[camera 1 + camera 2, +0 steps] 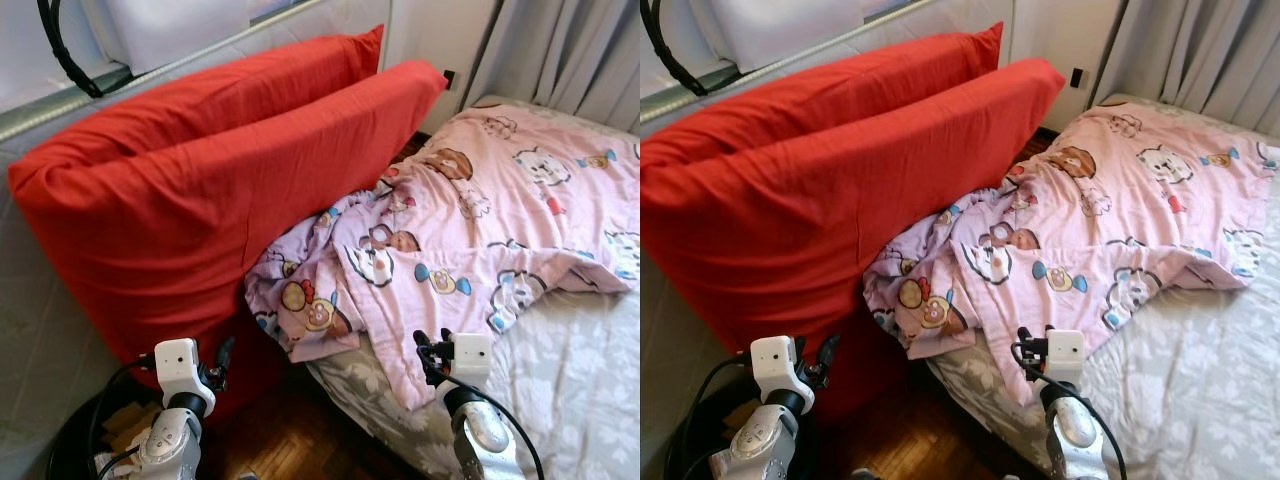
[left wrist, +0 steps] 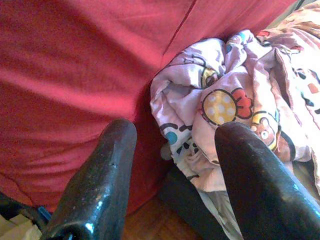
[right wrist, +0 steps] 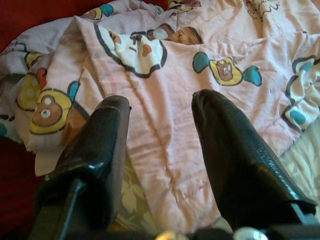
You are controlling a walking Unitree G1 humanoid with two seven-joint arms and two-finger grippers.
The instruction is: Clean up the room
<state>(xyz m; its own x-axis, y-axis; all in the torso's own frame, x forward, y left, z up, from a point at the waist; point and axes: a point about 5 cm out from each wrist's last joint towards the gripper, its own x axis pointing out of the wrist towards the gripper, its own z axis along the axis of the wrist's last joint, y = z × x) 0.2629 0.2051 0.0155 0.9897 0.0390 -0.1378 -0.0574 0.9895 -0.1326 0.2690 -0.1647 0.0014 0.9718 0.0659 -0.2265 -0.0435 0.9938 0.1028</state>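
While the quilt [image 1: 470,220] lies rumpled across the bed [image 1: 580,380], one bunched corner spilling off the edge against the folded red mattress [image 1: 200,190], the tidying looks barely begun. The folded mattress leans between wall and bed rather than sitting in place. The left tool [image 2: 172,170] hovers open and empty, pointed at the hanging corner beside the red mattress. The right tool [image 3: 160,150] is also open, holding nothing, just above the quilt's near edge. Spreading the quilt flat and setting the red mattress seem still to do.

Rumpled pink cartoon blanket [image 1: 470,215] on bed [image 1: 570,390], against one folded red mattress [image 1: 200,190].
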